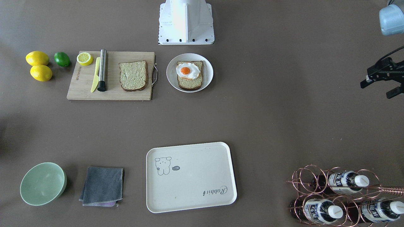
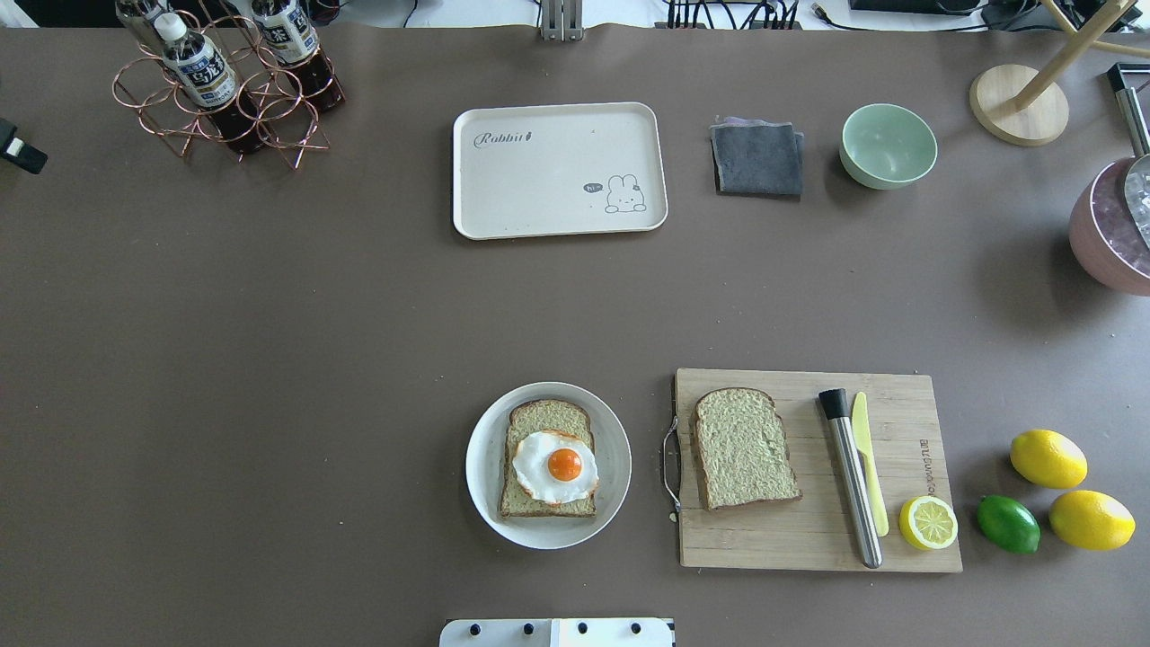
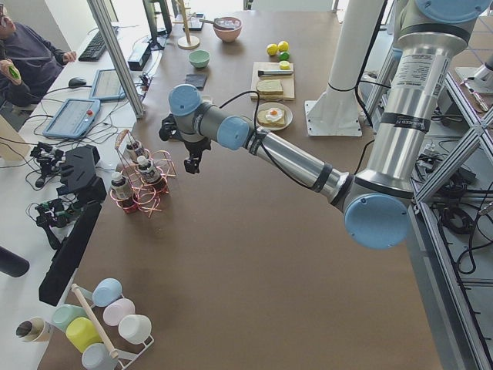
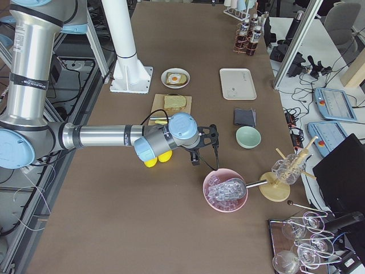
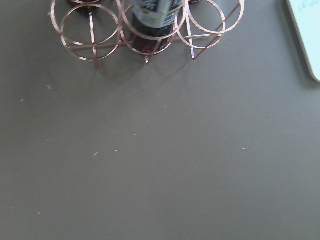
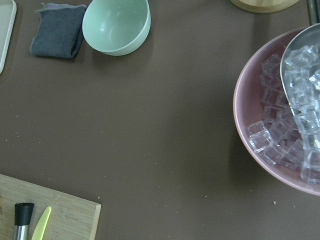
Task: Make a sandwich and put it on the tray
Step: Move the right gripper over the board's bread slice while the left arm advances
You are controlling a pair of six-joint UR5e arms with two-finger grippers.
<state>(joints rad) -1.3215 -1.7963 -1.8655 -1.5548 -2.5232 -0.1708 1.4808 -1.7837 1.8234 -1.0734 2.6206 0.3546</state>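
A round white plate (image 2: 616, 449) near the robot's base holds one bread slice (image 2: 548, 418) with a fried egg (image 2: 555, 465) on top, uncovered. A second bread slice (image 2: 744, 447) lies on the wooden cutting board (image 2: 809, 530) beside the plate. The cream tray (image 2: 557, 171) with the "Rabbit" script sits empty at the far side. My left gripper (image 1: 377, 90) hovers open and empty near the bottle rack, far from the bread. My right gripper (image 4: 205, 154) shows in the exterior right view, between the lemons and the ice bowl. It is open and empty.
A steel muddler (image 2: 849, 476), a yellow knife (image 2: 867, 458) and a half lemon (image 2: 928, 523) share the board. Two lemons (image 2: 1048, 458) and a lime (image 2: 1008, 523) lie beside it. A grey cloth (image 2: 757, 159), green bowl (image 2: 888, 146), pink ice bowl (image 2: 1110, 238) and copper bottle rack (image 2: 225, 90) ring the table.
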